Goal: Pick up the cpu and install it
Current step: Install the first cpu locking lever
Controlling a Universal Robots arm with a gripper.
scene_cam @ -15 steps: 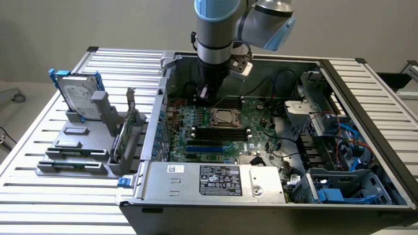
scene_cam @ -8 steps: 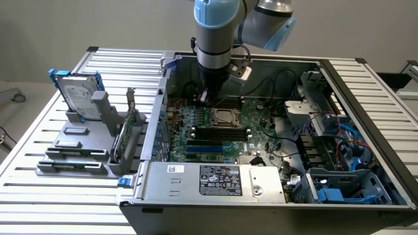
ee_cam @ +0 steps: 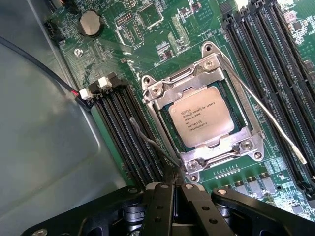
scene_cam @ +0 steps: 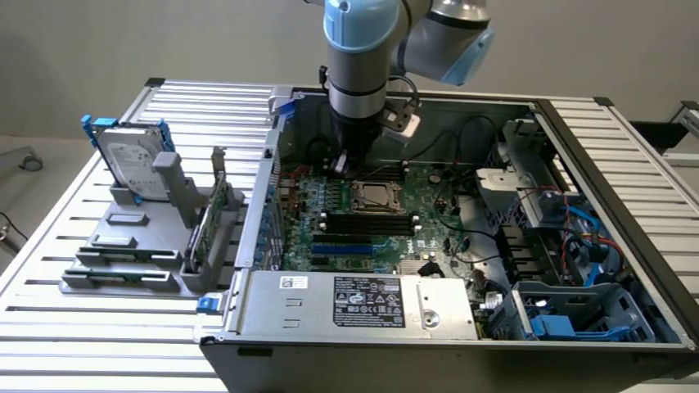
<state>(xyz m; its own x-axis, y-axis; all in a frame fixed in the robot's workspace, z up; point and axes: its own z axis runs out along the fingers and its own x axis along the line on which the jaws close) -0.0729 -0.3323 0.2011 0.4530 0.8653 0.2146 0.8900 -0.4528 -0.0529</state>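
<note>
A: How do the jaws stand?

B: Closed right up, the two black fingers [ee_cam: 162,206] pressed together with nothing between them. The gripper [ee_cam: 173,189] hangs just over the motherboard [ee_cam: 162,39], its tips near one corner of the socket frame [ee_cam: 197,162].

A: And the cpu?

B: The cpu [ee_cam: 202,117] lies flat in the socket, silver-grey top up, printed lettering legible. The metal frame sits around its edges. The jaws are close beside it but not touching it.

A: What lies next to the socket?

B: A thin wire lever [ee_cam: 266,115] runs out along one side of the frame, and a second bent lever [ee_cam: 152,142] lies along the other side, ending near the fingertips. Black memory slots [ee_cam: 125,135] flank the socket on both sides. A round coin battery [ee_cam: 90,23] sits further off on the board.

A: And from the exterior view?

B: The arm [scene_cam: 358,57] comes down into the open computer case [scene_cam: 437,327], with the gripper [scene_cam: 345,164] low over the board just to the exterior view's left of the cpu [scene_cam: 376,197]. To the exterior view's left of the case, a grey fixture [scene_cam: 120,246] stands on the slatted metal surface [scene_cam: 65,327]. A hard drive with blue brackets [scene_cam: 129,160] stands upright in it.
</note>
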